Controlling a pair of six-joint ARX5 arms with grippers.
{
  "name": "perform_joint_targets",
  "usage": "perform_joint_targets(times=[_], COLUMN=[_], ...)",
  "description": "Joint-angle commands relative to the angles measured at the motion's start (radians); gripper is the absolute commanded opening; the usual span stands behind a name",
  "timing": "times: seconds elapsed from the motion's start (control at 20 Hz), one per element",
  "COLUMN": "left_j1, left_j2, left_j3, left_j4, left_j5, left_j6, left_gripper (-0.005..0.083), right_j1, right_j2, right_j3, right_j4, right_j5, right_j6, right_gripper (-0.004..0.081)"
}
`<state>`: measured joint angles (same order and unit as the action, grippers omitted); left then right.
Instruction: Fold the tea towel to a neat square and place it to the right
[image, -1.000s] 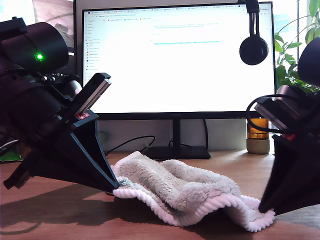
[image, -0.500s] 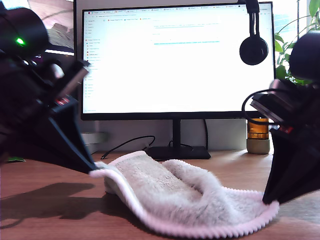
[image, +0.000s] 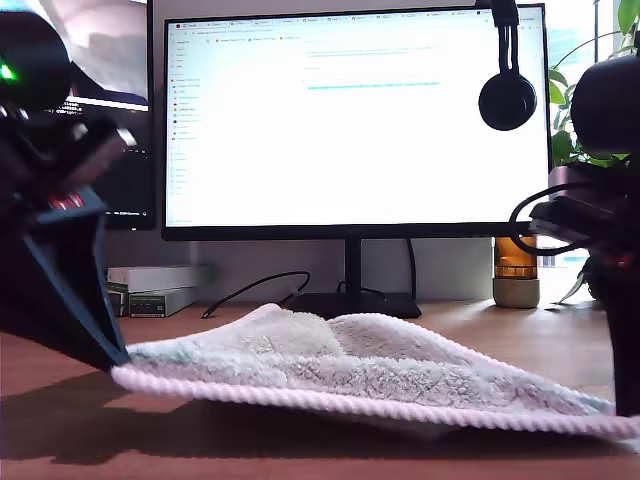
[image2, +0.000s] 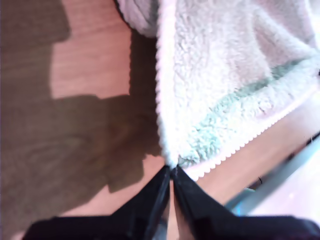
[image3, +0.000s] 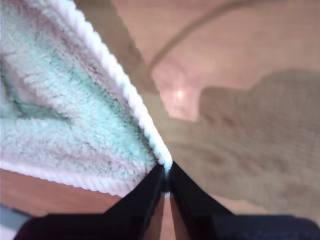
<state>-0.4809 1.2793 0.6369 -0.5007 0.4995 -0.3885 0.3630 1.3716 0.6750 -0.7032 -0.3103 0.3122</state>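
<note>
Off-white fleece tea towel (image: 350, 365), pink ribbed trim, taut; my first pincer (image2: 170, 169), my second pincer (image3: 166, 171) closed on corners

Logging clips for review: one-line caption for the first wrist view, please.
My first gripper pinches one corner of the fluffy tea towel over the wooden desk.

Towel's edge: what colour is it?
The towel has a pale pink edge, clearest in the exterior view.

Blk arms (image: 35, 50), green LED (image: 6, 72), cable (image: 527, 200), pointed fingers (image2: 147, 200)
</note>
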Motion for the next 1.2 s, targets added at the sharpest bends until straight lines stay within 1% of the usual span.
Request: perform_joint_targets(times=[0.0,0.05,0.2,0.3,0.35,0.45,0.5,0.55,0.6,0.7,0.75,0.8,0.9,1.0,1.15], left_j1=[-0.010,-0.021,-0.078,-0.105,-0.113,-0.122,-0.126,-0.129,-0.129,-0.129,-0.129,-0.131,-0.131,-0.122,-0.082], left_j2=[-0.010,-0.010,-0.010,-0.010,-0.010,-0.010,-0.010,-0.010,-0.010,-0.010,-0.010,-0.010,-0.010,-0.010,-0.011], left_j3=[0.001,0.001,0.001,0.001,0.000,-0.001,-0.001,-0.001,-0.001,-0.001,-0.001,-0.001,-0.001,-0.001,0.000], left_j4=[-0.050,-0.076,-0.116,-0.148,-0.167,-0.184,-0.181,-0.180,-0.180,-0.181,-0.182,-0.182,-0.179,-0.150,-0.039], left_j5=[-0.004,-0.011,-0.078,-0.118,-0.121,-0.158,-0.177,-0.190,-0.194,-0.195,-0.194,-0.195,-0.195,-0.198,-0.182], left_j6=[0.007,0.011,0.022,0.021,0.022,0.022,0.023,0.022,0.022,0.023,0.023,0.023,0.028,0.061,0.076], left_gripper=[-0.0024,-0.0024,-0.0024,-0.0024,-0.0024,-0.0024,-0.0024,-0.0014,0.0048,0.0246,0.0303,0.0310,0.0310,0.0310,0.0310], right_j1=[0.025,0.043,0.094,0.116,0.126,0.144,0.152,0.158,0.161,0.161,0.161,0.161,0.161,0.161,0.158], right_j2=[-0.024,-0.029,-0.034,-0.034,-0.034,-0.034,-0.034,-0.034,-0.034,-0.034,-0.034,-0.034,-0.034,-0.034,-0.034], right_j3=[0.000,0.000,0.000,0.000,0.000,0.000,0.000,0.000,0.000,0.000,0.000,0.000,0.000,0.003,0.047], right_j4=[-0.025,-0.038,-0.069,-0.095,-0.110,-0.111,-0.101,-0.096,-0.093,-0.092,-0.095,-0.099,-0.102,-0.101,-0.117], right_j5=[0.005,0.005,0.011,0.028,0.034,0.071,0.083,0.081,0.082,0.081,0.077,0.076,0.072,0.050,0.021], right_j6=[0.000,0.003,0.010,0.014,0.014,0.013,0.013,0.013,0.013,0.012,0.005,0.001,-0.016,-0.036,-0.058], right_gripper=[-0.0011,-0.0011,-0.0011,-0.0011,-0.0011,-0.0009,0.0014,0.0063,0.0132,0.0274,0.0314,0.0344,0.0372,0.0373,0.0373])
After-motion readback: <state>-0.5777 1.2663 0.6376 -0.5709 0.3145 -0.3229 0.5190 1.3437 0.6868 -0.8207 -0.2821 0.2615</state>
